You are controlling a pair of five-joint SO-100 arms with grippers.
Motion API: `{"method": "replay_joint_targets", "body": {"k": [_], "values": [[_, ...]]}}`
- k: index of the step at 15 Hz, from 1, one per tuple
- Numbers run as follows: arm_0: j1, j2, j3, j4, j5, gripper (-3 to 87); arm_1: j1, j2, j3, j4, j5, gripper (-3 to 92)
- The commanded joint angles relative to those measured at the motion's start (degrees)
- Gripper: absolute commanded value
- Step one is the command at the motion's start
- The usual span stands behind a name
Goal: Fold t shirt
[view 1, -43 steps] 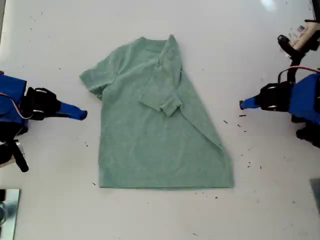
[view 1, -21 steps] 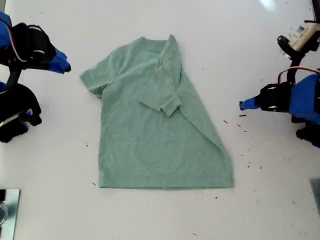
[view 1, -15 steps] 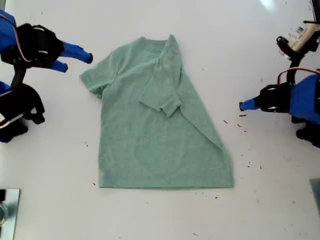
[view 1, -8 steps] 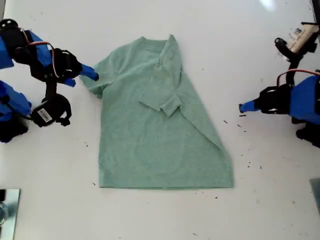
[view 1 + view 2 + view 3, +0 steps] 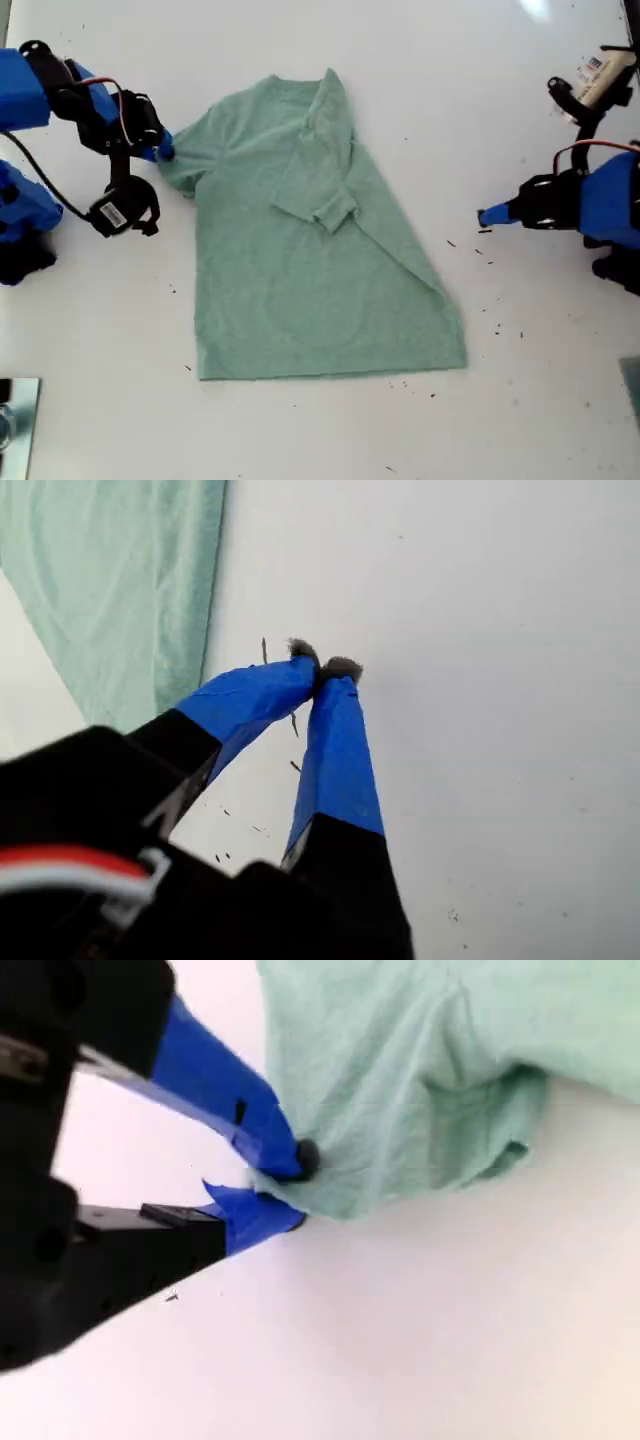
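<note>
While my second gripper (image 5: pixel 290 1192) pinches its sleeve, the t shirt (image 5: pixel 320 240) lies half-folded.

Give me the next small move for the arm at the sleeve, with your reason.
Probably lift my second gripper slightly and carry the sleeve inward over the t shirt. Its jaws look closed on the sleeve's edge, that sleeve is unfolded, and the other sleeve already lies folded across the chest.

The t shirt (image 5: pixel 320 250) is soft, matt, heathered cloth. The table (image 5: pixel 500 420) looks smooth, white and faintly glossy. Both grippers' fingers (image 5: pixel 335 750) wear matt blue tape.
</note>
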Motion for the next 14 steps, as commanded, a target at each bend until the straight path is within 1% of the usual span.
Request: {"method": "replay_joint_targets", "body": {"k": [1, 2, 5, 8, 10, 13, 14], "values": [[5.4, 8.2, -7.8, 6.0, -0.4, -0.2, -0.4, 0.0, 3.2, -1.1, -0.4, 2.5], [6.1, 10.8, -12.0, 8.6, -0.1, -0.2, -0.2, 0.0, 3.2, -1.1, -0.4, 2.5], [6.7, 17.0, -18.5, 8.9, 2.3, -0.3, -0.1, 0.0, 3.2, -1.1, -0.1, 2.5], [6.4, 16.1, -19.1, 6.9, 4.0, -0.3, -0.1, 0.0, 3.2, -1.1, 0.3, 2.5], [9.0, 16.5, -20.5, 3.7, 3.6, -0.3, -0.1, 0.0, 3.2, -1.1, 0.4, 2.5], [10.6, 14.8, -30.0, 3.6, 5.6, -0.3, -0.4, 0.0, 3.2, -1.1, 0.9, 2.5], [11.0, 11.4, -30.9, 2.5, 6.0, -0.3, -0.4, 0.0, 3.2, -1.1, 1.0, 2.5]]}}
